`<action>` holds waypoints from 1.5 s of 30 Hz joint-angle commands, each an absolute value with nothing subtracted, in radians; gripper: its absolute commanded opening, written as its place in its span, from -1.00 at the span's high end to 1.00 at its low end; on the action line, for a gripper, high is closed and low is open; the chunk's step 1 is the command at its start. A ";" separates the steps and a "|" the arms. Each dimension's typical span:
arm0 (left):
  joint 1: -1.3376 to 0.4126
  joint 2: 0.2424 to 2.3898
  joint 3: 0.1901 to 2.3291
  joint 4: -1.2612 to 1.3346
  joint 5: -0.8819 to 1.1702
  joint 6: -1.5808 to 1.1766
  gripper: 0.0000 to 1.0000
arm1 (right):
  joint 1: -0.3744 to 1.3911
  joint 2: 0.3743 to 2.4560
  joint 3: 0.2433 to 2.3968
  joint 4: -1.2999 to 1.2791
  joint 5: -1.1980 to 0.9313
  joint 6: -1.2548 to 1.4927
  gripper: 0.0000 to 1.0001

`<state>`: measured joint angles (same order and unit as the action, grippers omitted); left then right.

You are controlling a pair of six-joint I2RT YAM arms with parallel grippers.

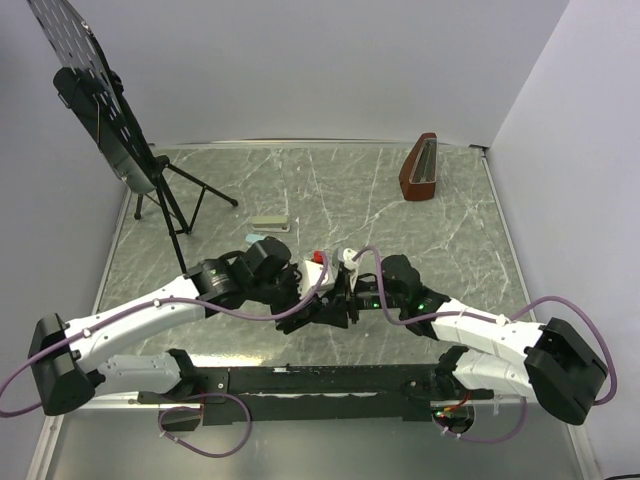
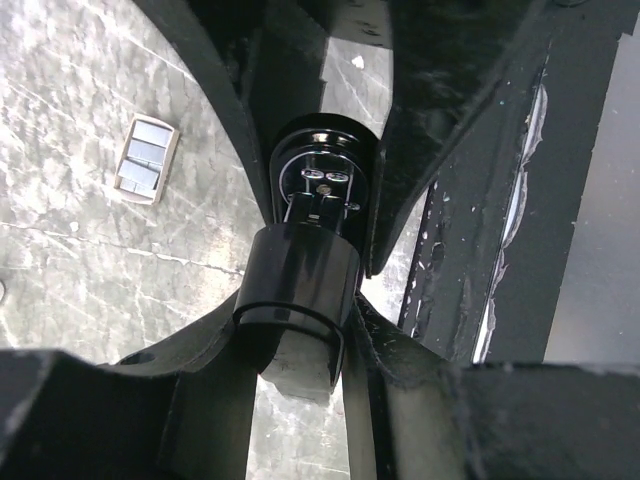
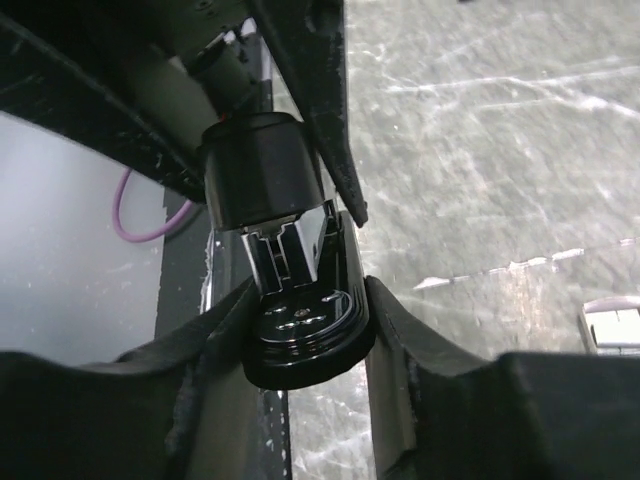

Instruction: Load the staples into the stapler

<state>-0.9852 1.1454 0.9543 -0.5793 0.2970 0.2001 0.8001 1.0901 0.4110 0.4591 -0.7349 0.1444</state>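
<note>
The black stapler (image 1: 322,298) is held above the table between both arms. My left gripper (image 2: 300,300) is shut on its glossy black top piece, with a finger pressed to each side. My right gripper (image 3: 305,335) is shut on the rounded black base end (image 3: 300,325), both fingers touching it. A short piece of silvery metal rail (image 3: 290,255) shows between the two black parts. The small whitish-tan staples box (image 2: 146,158) lies open on the marble table, with silvery staples inside. The box (image 1: 269,222) lies beyond the grippers, and its edge (image 3: 612,326) shows in the right wrist view.
A black tripod (image 1: 170,195) carrying a perforated black panel (image 1: 85,80) stands at the back left. A reddish-brown wedge-shaped holder (image 1: 420,168) sits at the back right. The black mounting bar (image 1: 320,382) runs along the near edge. Purple cables (image 1: 300,300) loop over the arms.
</note>
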 commanded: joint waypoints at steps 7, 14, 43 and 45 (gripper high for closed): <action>-0.985 1.017 0.945 -0.445 0.356 0.198 0.98 | 0.802 1.022 0.434 0.498 -0.750 0.127 1.00; -0.934 0.921 0.898 -0.359 0.284 0.140 0.98 | 0.746 0.962 0.368 0.564 -0.698 0.213 1.00; -0.850 0.894 0.833 -0.241 0.514 0.054 0.98 | 0.638 0.913 0.483 0.471 -0.937 0.147 -0.94; -0.850 0.903 0.853 -0.255 0.531 0.071 0.98 | 0.644 0.949 0.518 0.436 -0.968 0.121 -0.96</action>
